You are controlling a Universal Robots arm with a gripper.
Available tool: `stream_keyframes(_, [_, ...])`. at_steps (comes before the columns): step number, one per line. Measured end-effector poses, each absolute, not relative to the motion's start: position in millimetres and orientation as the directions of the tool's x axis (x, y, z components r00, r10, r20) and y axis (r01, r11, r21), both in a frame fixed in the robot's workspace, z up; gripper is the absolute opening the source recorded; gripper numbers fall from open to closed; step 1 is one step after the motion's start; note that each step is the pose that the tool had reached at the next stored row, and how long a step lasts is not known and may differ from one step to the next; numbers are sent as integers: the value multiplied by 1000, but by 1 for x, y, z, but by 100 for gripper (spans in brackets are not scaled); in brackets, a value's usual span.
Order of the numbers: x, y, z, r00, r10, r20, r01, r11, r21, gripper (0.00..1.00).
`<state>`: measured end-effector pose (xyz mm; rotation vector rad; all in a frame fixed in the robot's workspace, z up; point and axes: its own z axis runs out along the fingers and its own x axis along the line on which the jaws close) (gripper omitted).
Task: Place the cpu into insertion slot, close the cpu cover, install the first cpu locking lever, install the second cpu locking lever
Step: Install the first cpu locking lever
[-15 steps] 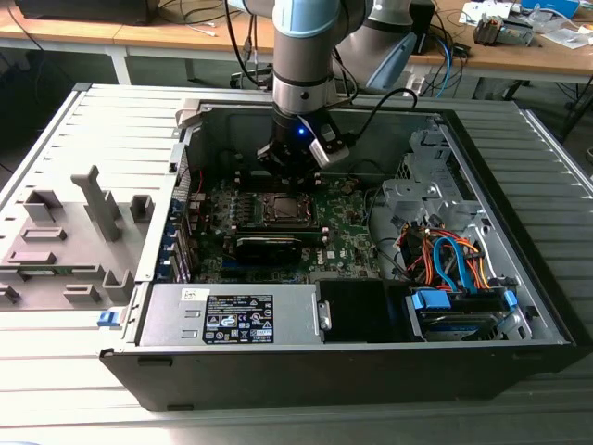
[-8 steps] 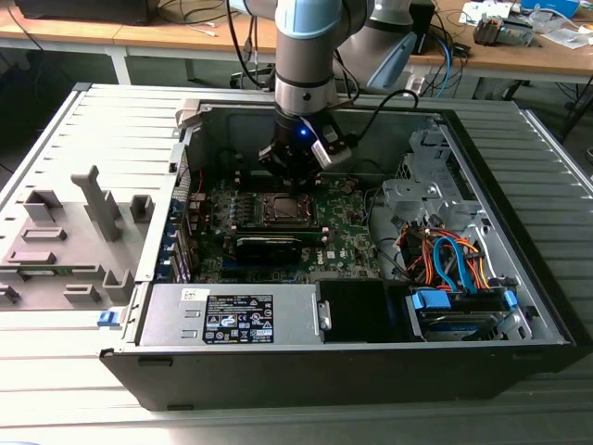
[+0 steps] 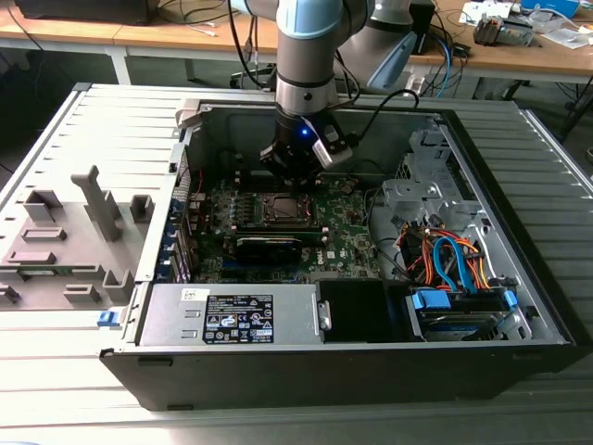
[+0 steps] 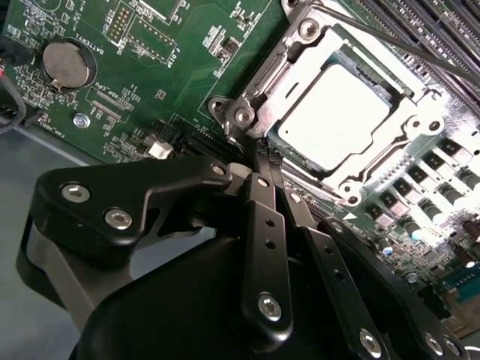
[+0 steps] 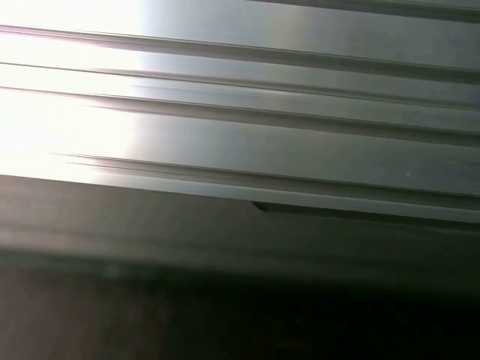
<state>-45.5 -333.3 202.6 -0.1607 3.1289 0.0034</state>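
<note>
Silver metal frames the insertion slot (image 4: 341,112), mid-board, where the cpu (image 4: 335,118) sits under its closed cover. The gripper (image 4: 259,150) hangs beside its corner, jaws pressed together, empty. The thin levers look stiff and springy.

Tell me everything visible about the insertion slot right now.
The insertion slot is a square socket on the green motherboard, with a silver metal frame, corner screws and a pale, glossy chip face filling its centre. The cover frame lies flat around the chip. The gripper has its closed tips at the frame's corner edge; contact is unclear.
</note>
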Motion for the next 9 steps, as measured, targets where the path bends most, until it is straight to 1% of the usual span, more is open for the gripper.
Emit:
stream_keyframes(7, [-46, -335, 221, -995, -102, -10, -102, 995, 0, 11])
stream_keyframes(9, [-46, -346, 221, -995, -102, -10, -102, 995, 0, 11])
